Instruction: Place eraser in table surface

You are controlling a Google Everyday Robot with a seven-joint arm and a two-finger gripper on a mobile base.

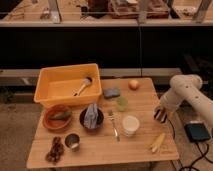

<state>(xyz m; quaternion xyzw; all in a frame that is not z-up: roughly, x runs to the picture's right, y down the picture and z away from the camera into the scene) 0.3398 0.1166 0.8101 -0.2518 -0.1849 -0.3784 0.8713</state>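
Observation:
The white arm comes in from the right, and my gripper (160, 115) hangs at the right edge of the wooden table surface (100, 147). It is shut on the eraser (157, 117), a small dark striped block held well above the tabletop. The eraser sits to the right of the white cup (130, 124) and above the yellow banana-like item (157, 142).
A yellow tub (50, 82) with a brush stands at the back left. A blue-grey pad (111, 93), an orange fruit (133, 84), a green cup (121, 103), a dark bowl with a cloth (92, 118), a brown bowl (56, 116), a metal cup (73, 141) and a fork (114, 126) fill the table.

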